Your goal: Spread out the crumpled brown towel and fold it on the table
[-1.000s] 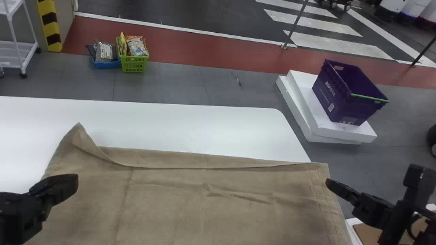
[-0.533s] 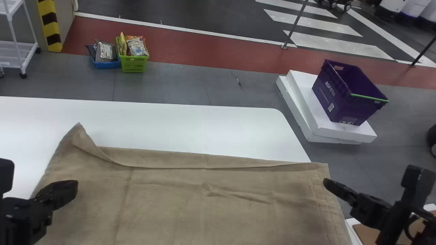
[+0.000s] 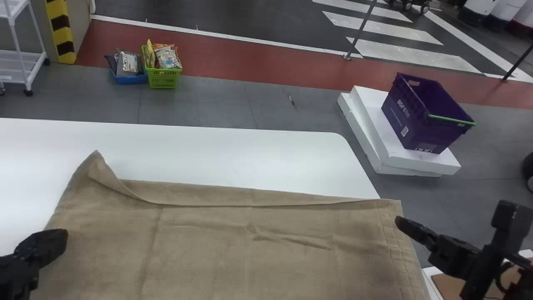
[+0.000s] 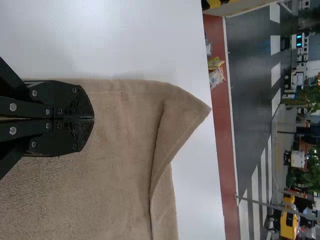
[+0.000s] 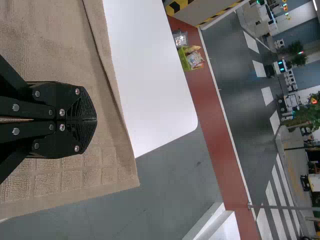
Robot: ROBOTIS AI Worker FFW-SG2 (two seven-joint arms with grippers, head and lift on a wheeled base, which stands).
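The head view's bottom crops the brown towel (image 3: 208, 258).

Lab or test hall suggested: crosswalk (image 3: 412, 55) painted on dark floor (image 3: 250, 21), grey tiles (image 3: 216, 104) laid by red strip (image 3: 250, 60), hazard-striped pillar (image 3: 62, 35), wheeled cart (image 3: 14, 75) seen.

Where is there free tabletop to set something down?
Beyond the far edge of the brown cloth towel, the white tabletop is bare to its rounded corner, and left of the towel's pointed corner. Nearer is crowded: towel, with the black left gripper and black right gripper above.
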